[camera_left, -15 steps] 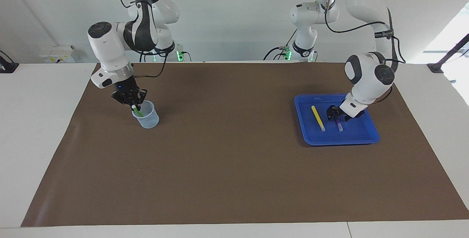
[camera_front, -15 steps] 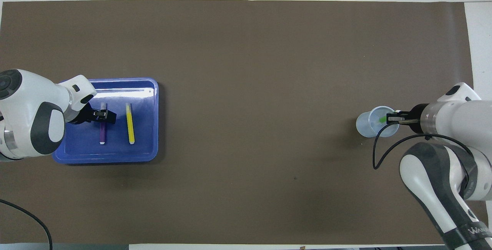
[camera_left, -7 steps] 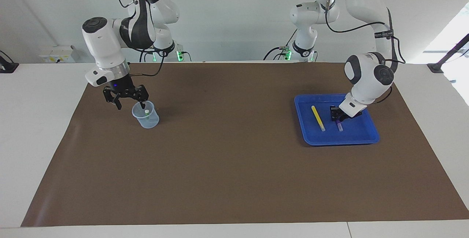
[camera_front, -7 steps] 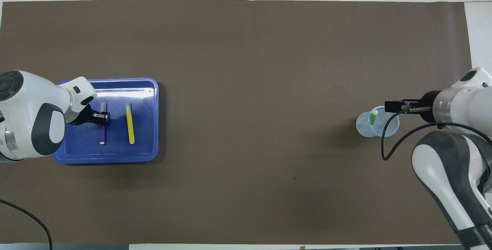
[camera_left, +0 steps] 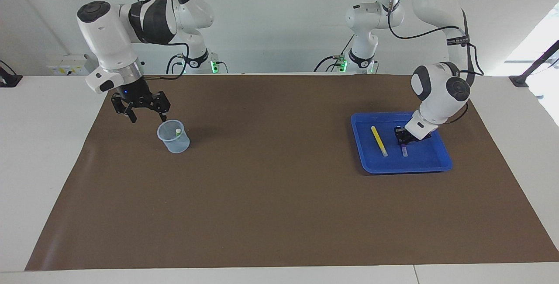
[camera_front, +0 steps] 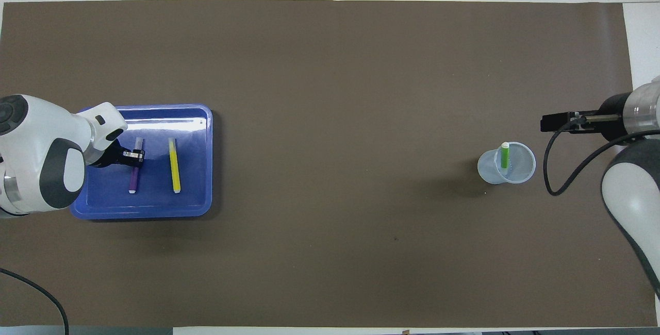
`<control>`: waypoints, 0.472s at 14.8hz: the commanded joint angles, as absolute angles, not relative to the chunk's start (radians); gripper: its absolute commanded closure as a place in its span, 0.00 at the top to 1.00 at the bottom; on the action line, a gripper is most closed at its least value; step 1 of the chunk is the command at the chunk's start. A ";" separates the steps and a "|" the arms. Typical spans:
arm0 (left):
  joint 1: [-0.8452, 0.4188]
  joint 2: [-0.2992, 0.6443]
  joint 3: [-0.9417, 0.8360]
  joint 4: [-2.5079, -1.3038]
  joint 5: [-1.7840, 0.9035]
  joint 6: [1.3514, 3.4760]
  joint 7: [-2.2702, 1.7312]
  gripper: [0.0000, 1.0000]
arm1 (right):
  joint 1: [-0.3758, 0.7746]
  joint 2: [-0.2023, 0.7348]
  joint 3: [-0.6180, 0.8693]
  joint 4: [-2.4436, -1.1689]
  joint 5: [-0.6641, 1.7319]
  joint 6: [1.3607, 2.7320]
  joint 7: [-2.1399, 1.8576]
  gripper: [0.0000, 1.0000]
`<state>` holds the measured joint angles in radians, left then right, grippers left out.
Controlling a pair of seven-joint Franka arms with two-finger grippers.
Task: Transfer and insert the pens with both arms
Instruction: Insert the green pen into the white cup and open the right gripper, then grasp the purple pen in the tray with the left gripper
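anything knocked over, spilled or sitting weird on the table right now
Nothing stands out. The cup is upright with the green pen standing inside it. The yellow pen lies flat in the blue tray. The left claw is shut on the purple pen there, and the right claw hangs open above the mat beside the cup.

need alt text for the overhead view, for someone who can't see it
On a brown mat, the left gripper is shut on a purple pen in a blue tray, beside a yellow pen. At the right arm's end, a green pen stands in a clear cup; the right gripper, open and empty, is beside it.
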<state>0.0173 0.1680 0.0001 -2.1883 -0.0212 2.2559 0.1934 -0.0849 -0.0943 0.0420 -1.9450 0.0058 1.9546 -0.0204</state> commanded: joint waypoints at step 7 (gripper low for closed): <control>0.051 0.161 0.005 -2.099 -0.008 2.113 0.195 0.00 | -0.051 0.020 0.052 -1.684 -0.074 1.750 0.038 1.00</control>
